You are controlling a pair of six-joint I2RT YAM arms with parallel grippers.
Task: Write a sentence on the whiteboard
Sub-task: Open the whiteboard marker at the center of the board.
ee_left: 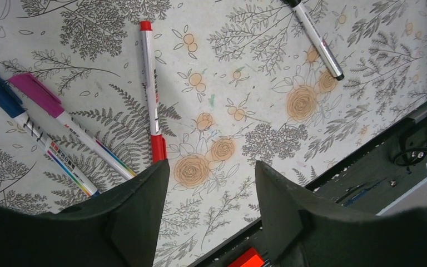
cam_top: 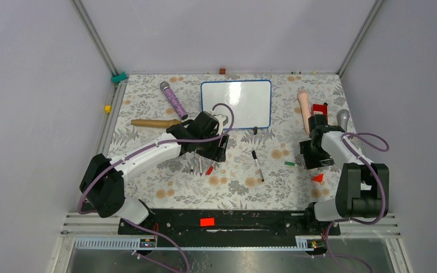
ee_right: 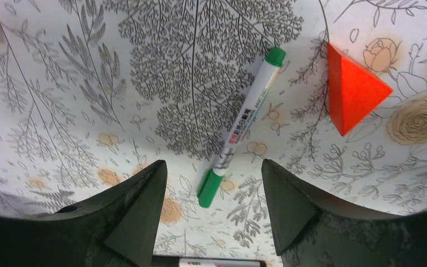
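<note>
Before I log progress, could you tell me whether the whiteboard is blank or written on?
Blank, as far as shows: the whiteboard in the top view is plain white with only glare, no green words.

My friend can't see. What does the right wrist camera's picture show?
A green marker lies on a flowery tablecloth, seen between the open black fingers of the right gripper. A red-orange triangle block sits beside it, on the picture's right.
</note>
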